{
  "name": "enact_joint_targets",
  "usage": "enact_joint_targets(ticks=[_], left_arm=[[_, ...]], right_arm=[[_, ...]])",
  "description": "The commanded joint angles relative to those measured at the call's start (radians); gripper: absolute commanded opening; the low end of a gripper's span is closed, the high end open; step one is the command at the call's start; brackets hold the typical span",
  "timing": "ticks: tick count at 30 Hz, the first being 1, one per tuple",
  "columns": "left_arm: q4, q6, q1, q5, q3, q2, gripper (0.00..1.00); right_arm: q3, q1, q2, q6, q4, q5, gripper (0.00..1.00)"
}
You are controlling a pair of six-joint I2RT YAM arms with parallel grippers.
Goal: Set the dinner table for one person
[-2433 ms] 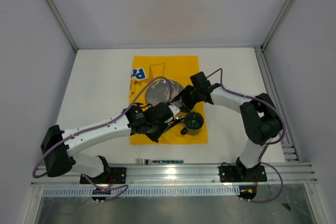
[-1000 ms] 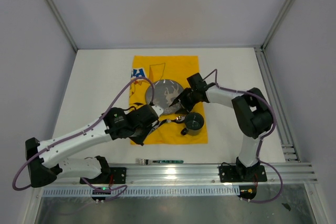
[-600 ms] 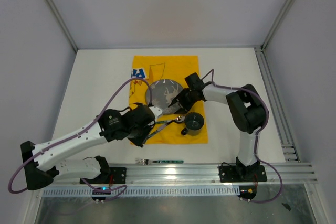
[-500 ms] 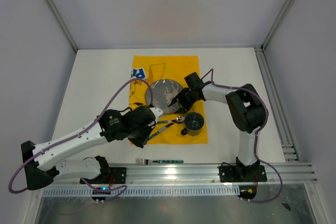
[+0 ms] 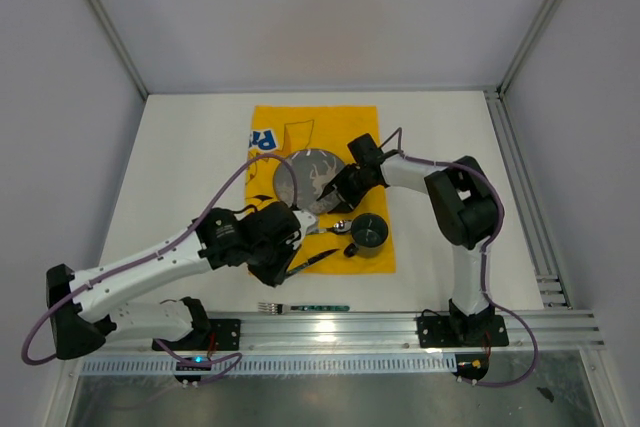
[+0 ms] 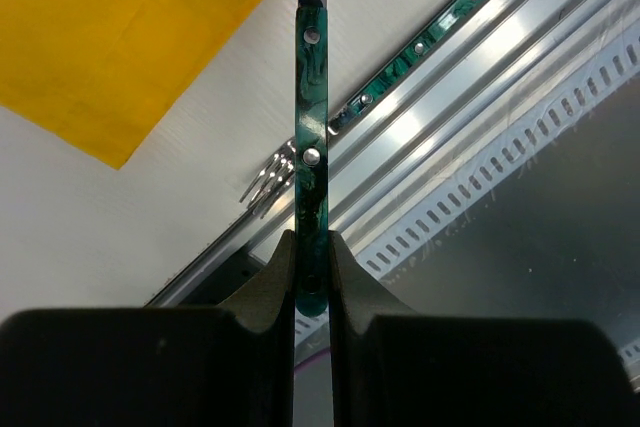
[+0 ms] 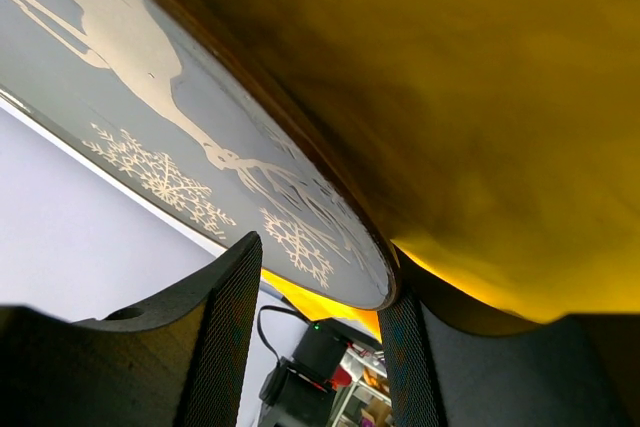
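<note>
The white dinner table [image 5: 190, 167] carries a yellow cloth [image 5: 300, 127]. On the cloth lies a grey plate [image 5: 312, 175] with a white deer print. My right gripper [image 5: 339, 196] is open astride the plate's near right rim. In the right wrist view [image 7: 320, 269] one finger [image 7: 410, 347] lies under the rim and the other [image 7: 205, 347] stands off above the plate's face [image 7: 150, 97]. My left gripper [image 5: 296, 263] is shut on a green-handled knife [image 6: 308, 127], held over the cloth's front edge. A black mug [image 5: 370, 234] and a spoon [image 5: 332, 228] sit on the cloth.
A green-handled fork [image 5: 305, 305] lies on the table beside the metal rail [image 5: 400, 327] at the front edge; its tines [image 6: 270, 177] show beneath the knife. Frame posts and grey walls enclose the table on three sides.
My left gripper has drawn back toward the front edge with the knife. The right gripper has moved down and slightly left, and the right elbow has swung inward.
</note>
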Motion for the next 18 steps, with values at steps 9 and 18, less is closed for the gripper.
enact_joint_targets(ticks=[9, 18], left_arm=[[0.020, 0.056, -0.003, 0.036, 0.018, 0.083, 0.00], [0.063, 0.047, -0.003, 0.056, 0.021, 0.100, 0.00]], right_arm=[[0.031, 0.001, 0.035, -0.019, 0.032, 0.053, 0.52], [0.025, 0.000, 0.034, -0.028, 0.026, 0.052, 0.51]])
